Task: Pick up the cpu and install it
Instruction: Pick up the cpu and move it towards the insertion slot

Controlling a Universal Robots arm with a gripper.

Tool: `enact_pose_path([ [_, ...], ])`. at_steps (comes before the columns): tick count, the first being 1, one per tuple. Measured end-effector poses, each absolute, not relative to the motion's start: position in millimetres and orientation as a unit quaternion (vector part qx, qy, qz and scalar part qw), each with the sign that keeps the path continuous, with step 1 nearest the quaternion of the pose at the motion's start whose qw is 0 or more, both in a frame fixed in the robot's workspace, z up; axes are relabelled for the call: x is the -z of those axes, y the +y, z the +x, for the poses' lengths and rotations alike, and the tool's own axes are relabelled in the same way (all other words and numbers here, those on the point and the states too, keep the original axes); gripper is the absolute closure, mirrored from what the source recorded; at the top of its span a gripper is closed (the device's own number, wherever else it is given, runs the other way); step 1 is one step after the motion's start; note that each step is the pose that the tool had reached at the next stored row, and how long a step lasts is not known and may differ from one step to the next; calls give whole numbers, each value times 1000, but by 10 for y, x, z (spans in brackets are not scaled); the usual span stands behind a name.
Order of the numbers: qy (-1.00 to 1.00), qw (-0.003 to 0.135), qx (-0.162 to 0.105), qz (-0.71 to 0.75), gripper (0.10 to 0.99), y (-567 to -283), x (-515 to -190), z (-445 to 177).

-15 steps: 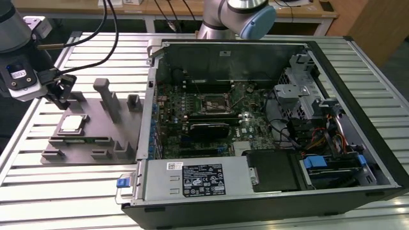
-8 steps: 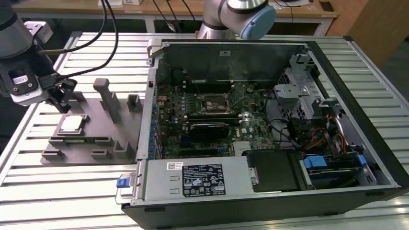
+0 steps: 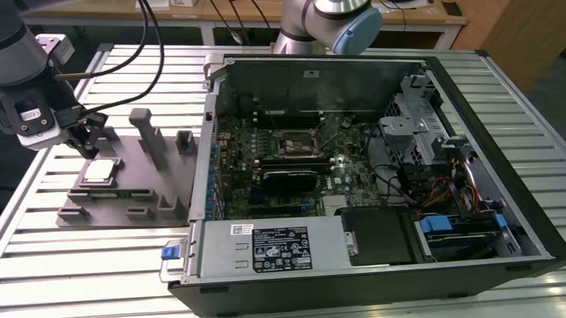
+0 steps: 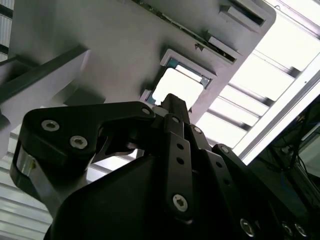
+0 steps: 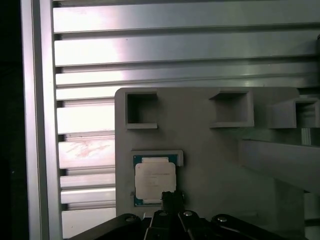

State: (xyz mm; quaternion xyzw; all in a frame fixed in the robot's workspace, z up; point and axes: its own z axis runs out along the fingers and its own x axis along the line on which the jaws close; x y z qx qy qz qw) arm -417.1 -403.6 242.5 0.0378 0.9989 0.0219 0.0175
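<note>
The cpu (image 3: 99,171) lies flat in a square recess of the grey fixture plate (image 3: 132,173) at the exterior view's left, its silver top facing up. My gripper (image 3: 89,151) hangs just above the chip's far edge and carries nothing. In the first wrist view the cpu (image 5: 155,181) sits in its green-bordered pocket with the gripper (image 5: 172,196) at its edge. The second wrist view has the bright cpu (image 4: 178,86) just beyond the gripper (image 4: 172,100). Inside the open computer case (image 3: 442,73), the black-framed motherboard socket (image 3: 296,140) lies bare.
Tall grey posts (image 3: 146,136) and small blocks (image 3: 184,141) rise from the fixture beside the gripper. The case wall (image 3: 211,132) stands between the fixture and the motherboard. Drive cages and cables (image 3: 425,152) crowd the case's right side. A slatted aluminium table (image 3: 106,265) carries everything.
</note>
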Motion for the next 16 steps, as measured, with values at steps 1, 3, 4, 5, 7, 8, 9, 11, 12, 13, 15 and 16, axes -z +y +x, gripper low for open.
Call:
enact_pose_path([
  [1, 999, 18, -22, 38, 980, -4037, -2418, -4171],
  [3, 999, 17, -22, 38, 980, -4038, -2403, -4171],
  [4, 999, 18, -22, 38, 980, -4039, -2393, -4171],
  [5, 999, 17, -22, 38, 980, -4039, -2383, -4171],
  [7, 999, 17, -22, 38, 980, -4040, -2365, -4171],
  [8, 999, 17, -22, 38, 980, -4041, -2356, -4171],
  [9, 999, 17, -22, 38, 980, -4041, -2347, -4172],
  [11, 999, 17, -22, 38, 980, -4041, -2331, -4172],
  [12, 999, 17, -22, 38, 980, -4042, -2322, -4172],
  [13, 999, 17, -22, 38, 980, -4042, -2314, -4173],
  [15, 999, 17, -22, 38, 980, -4043, -2297, -4177],
  [16, 999, 17, -22, 38, 980, -4043, -2288, -4181],
])
